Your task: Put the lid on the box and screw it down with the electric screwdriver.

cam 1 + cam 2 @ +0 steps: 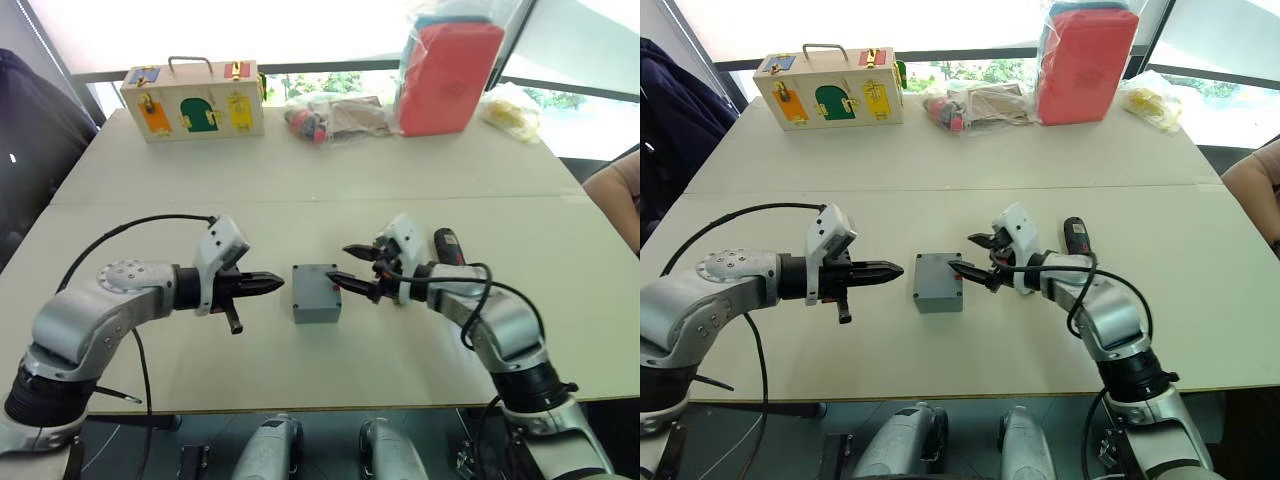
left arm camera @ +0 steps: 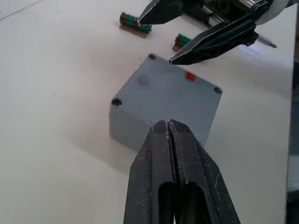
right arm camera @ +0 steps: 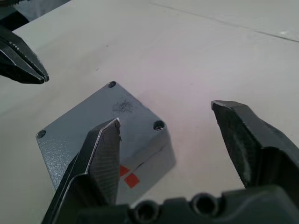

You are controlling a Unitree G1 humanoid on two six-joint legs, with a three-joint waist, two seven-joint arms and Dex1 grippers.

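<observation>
Jaws of the right gripper (image 1: 972,262) are seen spread wide and empty, the lower fingertip at the edge of the box (image 1: 938,282), the upper one above and clear of it. Jaws of the left gripper (image 1: 894,269) are pressed together on nothing, tip pointed at the box's opposite side and just short of it.

The box is found between the two tips, directly ahead of each. The lid (image 3: 103,119) is seen already seated on top, corner screw holes showing empty, no screw heads visible. The red mark (image 2: 189,76) lies on the edge facing the right gripper.

The screwdriver (image 1: 1076,238) is noted lying on the table beside the right forearm, behind those jaws, its long axis running away from the robot, bit end (image 2: 266,42) toward the robot. The right arm is judged much nearer to it; the open jaws would have to be drawn back from the box to reach it.

Two green strips (image 2: 134,23) are noted to the right of the box.
</observation>
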